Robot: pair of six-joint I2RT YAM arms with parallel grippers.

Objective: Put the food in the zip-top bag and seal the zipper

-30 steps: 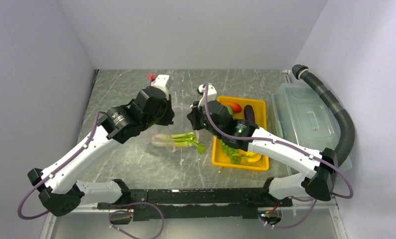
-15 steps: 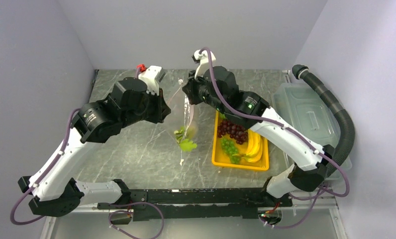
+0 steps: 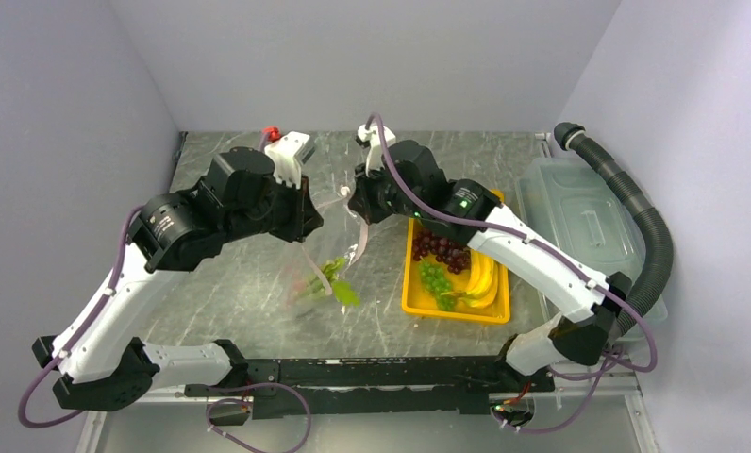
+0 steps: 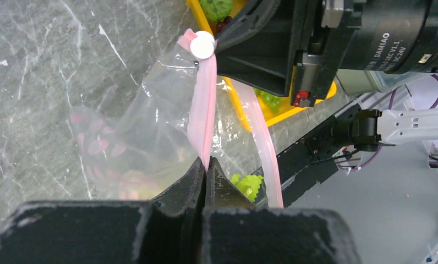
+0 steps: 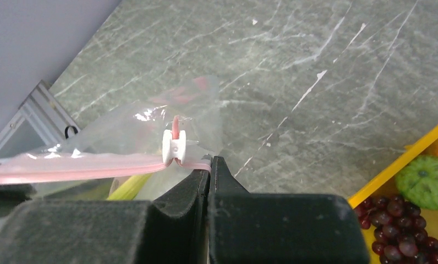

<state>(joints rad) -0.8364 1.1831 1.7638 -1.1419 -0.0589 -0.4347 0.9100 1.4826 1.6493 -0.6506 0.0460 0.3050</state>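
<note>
Two pincers (image 4: 204,165) (image 5: 210,164) on one zipper (image 4: 202,110)

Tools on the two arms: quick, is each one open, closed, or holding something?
Left tool: closed on the zipper of the zip-top bag.
Right tool: closed on the zipper, beside its white slider.

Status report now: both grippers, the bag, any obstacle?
Left gripper, right gripper shut on the zipper. Zip-top bag hanging, celery inside. Grapes, bananas in tray. No obstacle.
</note>
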